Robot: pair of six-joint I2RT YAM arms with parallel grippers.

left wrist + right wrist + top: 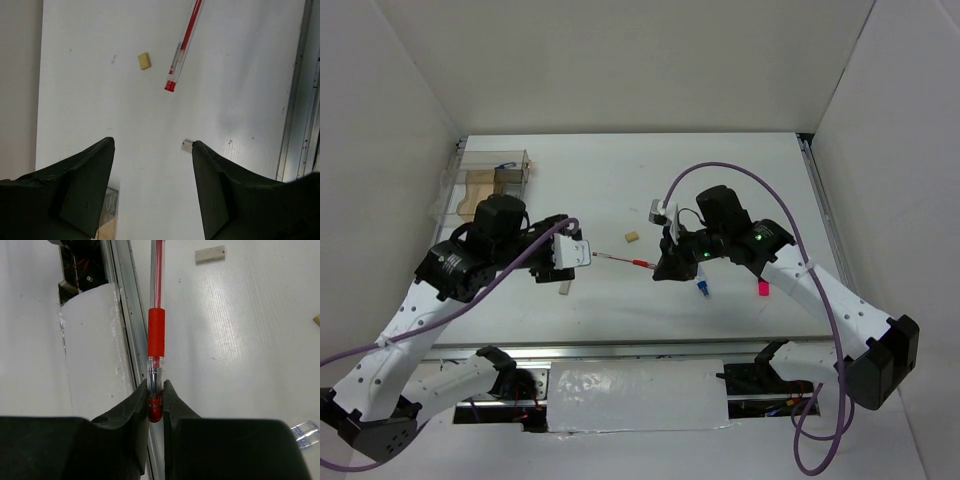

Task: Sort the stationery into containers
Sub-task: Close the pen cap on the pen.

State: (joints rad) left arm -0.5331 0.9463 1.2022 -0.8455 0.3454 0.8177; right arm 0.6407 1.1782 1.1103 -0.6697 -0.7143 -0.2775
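Observation:
My right gripper [661, 268] [155, 390] is shut on the tip end of the thin red pen [623, 261] [156, 332]. The pen lies level and points left towards my left gripper [587, 255] [152, 144], which is open and empty. In the left wrist view the pen's capped end [170, 85] lies a short way ahead of the open jaws. A small tan eraser [632, 237] [144, 61] lies on the table behind the pen. A paler eraser block [565, 288] [210, 254] lies below the left gripper. The clear compartment box [496, 180] stands at the back left.
A clear blue-capped tube [701, 288] and a pink-black marker [763, 288] lie under the right arm. A small clear item [655, 210] [305, 434] lies behind the right gripper. The table's metal front rail [640, 352] [125, 315] runs close by.

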